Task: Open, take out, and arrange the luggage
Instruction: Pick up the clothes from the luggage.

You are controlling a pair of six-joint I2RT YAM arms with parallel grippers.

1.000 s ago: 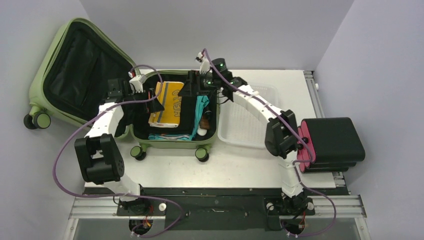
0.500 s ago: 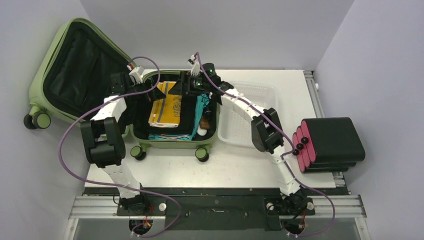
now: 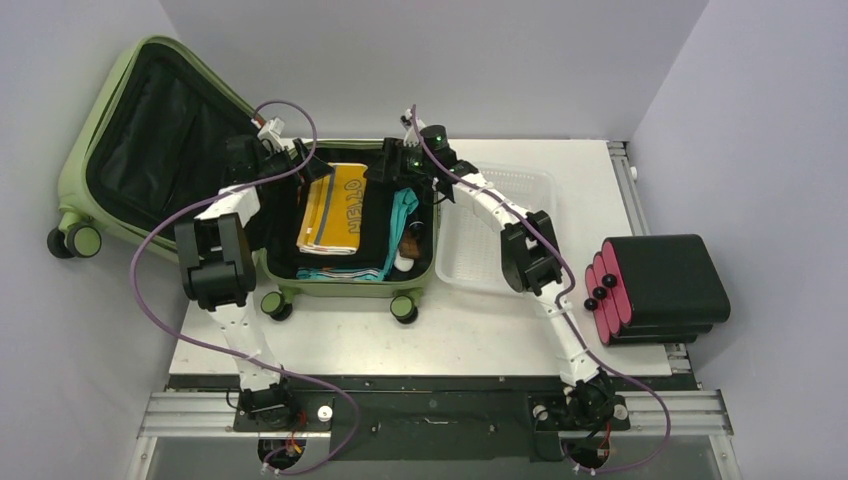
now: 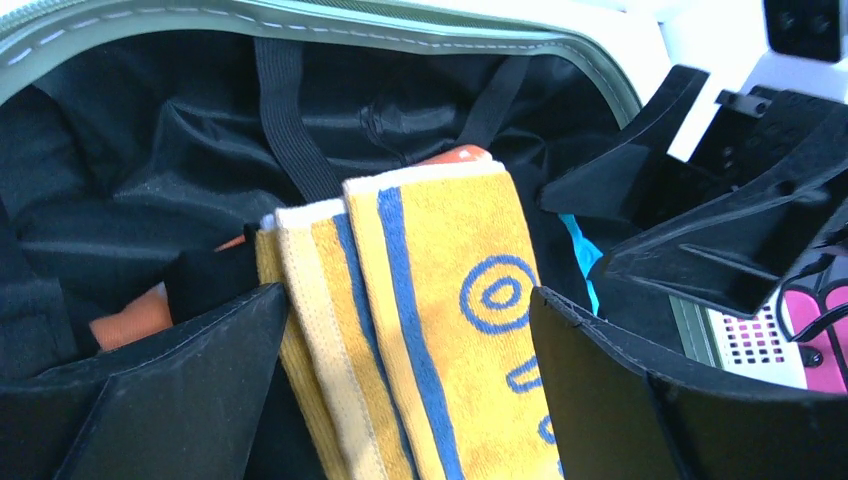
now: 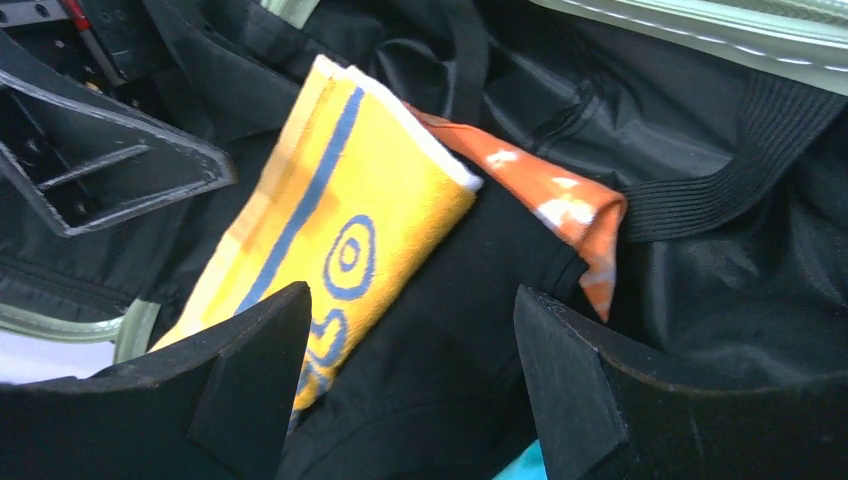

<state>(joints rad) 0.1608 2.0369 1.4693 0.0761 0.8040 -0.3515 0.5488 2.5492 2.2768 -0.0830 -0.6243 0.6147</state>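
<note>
My arms reach into the luggage (image 3: 108, 196). Left gripper (image 4: 405, 330) and right gripper (image 5: 410, 325) gape, the yellow towel (image 4: 450, 260) between their jaws, its end cropped.

— Any writing to read?
— Only blue capitals on the folded yellow terry towel with blue stripes (image 3: 335, 205), just ahead of the left pincer (image 4: 408, 300).
— What do they spell?
— A double-ringed O, right in front of that pincer, is clear. The other letters are too small or cut off to read.
</note>
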